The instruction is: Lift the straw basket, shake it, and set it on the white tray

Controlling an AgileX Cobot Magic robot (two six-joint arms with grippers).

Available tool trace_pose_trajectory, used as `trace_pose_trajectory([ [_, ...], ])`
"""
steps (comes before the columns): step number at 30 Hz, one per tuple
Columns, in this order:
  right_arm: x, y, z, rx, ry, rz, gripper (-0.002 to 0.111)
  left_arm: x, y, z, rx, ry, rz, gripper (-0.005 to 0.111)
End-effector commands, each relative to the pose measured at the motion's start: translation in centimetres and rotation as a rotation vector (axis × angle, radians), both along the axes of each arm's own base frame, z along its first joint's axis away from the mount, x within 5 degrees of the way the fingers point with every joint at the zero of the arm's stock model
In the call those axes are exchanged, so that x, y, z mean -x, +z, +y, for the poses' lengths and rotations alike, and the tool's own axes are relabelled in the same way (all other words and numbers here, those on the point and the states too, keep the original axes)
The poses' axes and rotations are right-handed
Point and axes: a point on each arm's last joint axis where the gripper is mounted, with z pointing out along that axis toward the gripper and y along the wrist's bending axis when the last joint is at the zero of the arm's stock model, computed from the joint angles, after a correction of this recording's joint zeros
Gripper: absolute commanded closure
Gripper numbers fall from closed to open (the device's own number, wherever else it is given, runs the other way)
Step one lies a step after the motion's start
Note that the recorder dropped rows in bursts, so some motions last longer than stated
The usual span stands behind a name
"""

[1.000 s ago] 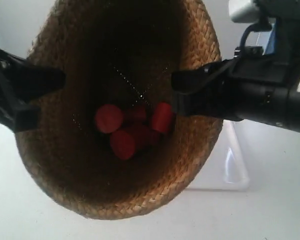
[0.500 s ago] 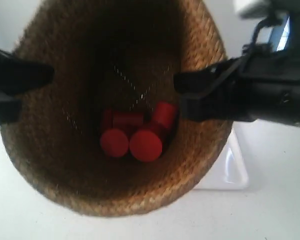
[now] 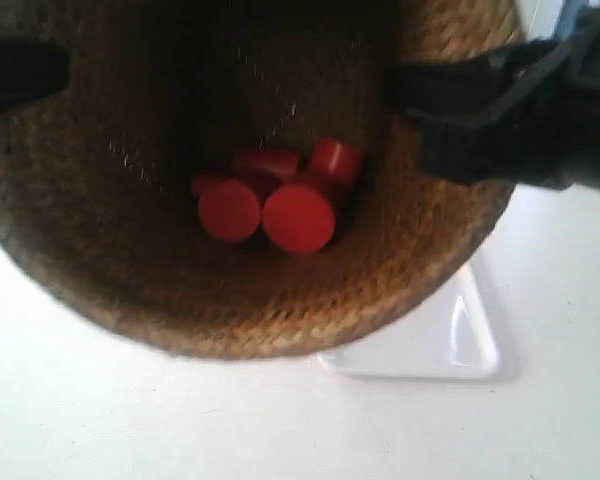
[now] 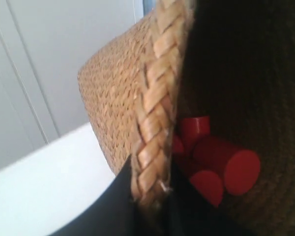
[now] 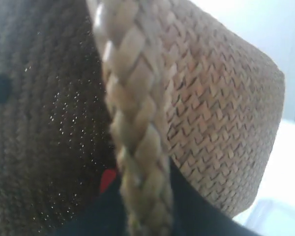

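Note:
The straw basket point(image 3: 280, 300) hangs in the air close to the exterior camera, held by both arms at opposite sides of its braided rim. Several red cylinders point(image 3: 280, 205) lie on its dark bottom. My left gripper point(image 4: 152, 196) is shut on the braided rim point(image 4: 157, 108), one jaw outside the wall and one inside. My right gripper point(image 5: 145, 206) is shut on the rim point(image 5: 132, 108) the same way. The white tray point(image 3: 430, 345) lies on the table below, partly hidden by the basket. The red cylinders point(image 4: 221, 164) also show in the left wrist view.
A white table top point(image 3: 130, 420) spreads under the basket. A pale wall panel point(image 4: 49, 73) stands behind it in the left wrist view.
The basket has risen toward the exterior camera and shifted up in view, so its far rim is now cut off. The red cylinders have rolled and regrouped inside it. More of the tray shows.

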Motion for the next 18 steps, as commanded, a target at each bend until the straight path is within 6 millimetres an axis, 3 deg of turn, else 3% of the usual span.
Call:
trace_pose_trajectory([
  [1, -3.7, -2.9, 0.2, 0.077, -0.101, -0.012, 0.108, -3.5, -4.2, -1.4, -0.104, 0.032, 0.113, 0.107],
  [2, -4.0, -3.2, 0.3, 0.081, -0.095, 0.048, 0.108, -3.7, -4.0, -1.5, -0.04, 0.05, 0.182, 0.107],
  [4, -2.8, -1.9, 0.6, 0.064, -0.036, 0.141, 0.108, -2.6, -2.7, -1.4, -0.001, 0.038, 0.216, 0.107],
  [8, 1.1, 2.3, -0.3, -0.028, 0.027, -0.028, 0.108, 0.1, 0.8, -0.1, 0.016, -0.004, 0.013, 0.107],
  [10, 0.6, 1.6, -0.4, -0.015, -0.007, -0.101, 0.108, -0.6, -0.3, -0.4, -0.008, 0.0, 0.015, 0.107],
  [11, -1.3, -1.0, 0.0, 0.026, -0.049, -0.055, 0.108, -2.6, -2.8, -1.2, -0.045, 0.023, 0.077, 0.107],
  [13, -3.1, -3.3, 0.7, 0.074, -0.053, 0.12, 0.108, -3.3, -3.4, -1.7, 0.017, 0.043, 0.215, 0.107],
  [14, -2.7, -2.9, 0.9, 0.06, -0.032, 0.165, 0.108, -2.9, -2.7, -1.7, 0.035, 0.034, 0.216, 0.107],
  [15, -1.0, -0.7, 0.9, 0.028, 0.019, 0.14, 0.108, -1.0, -0.3, -1.2, 0.07, -0.004, 0.154, 0.107],
  [16, 0.0, 0.3, 0.7, 0.001, 0.038, 0.096, 0.108, -0.2, 0.6, -0.9, 0.083, -0.018, 0.11, 0.107],
  [17, 1.3, 1.7, 0.1, -0.041, 0.047, -0.002, 0.108, 0.8, 1.5, -0.1, 0.058, -0.025, 0.018, 0.107],
  [18, 1.3, 1.6, 0.0, -0.023, 0.036, -0.053, 0.108, 0.6, 1.2, -0.1, 0.027, -0.022, 0.001, 0.107],
])
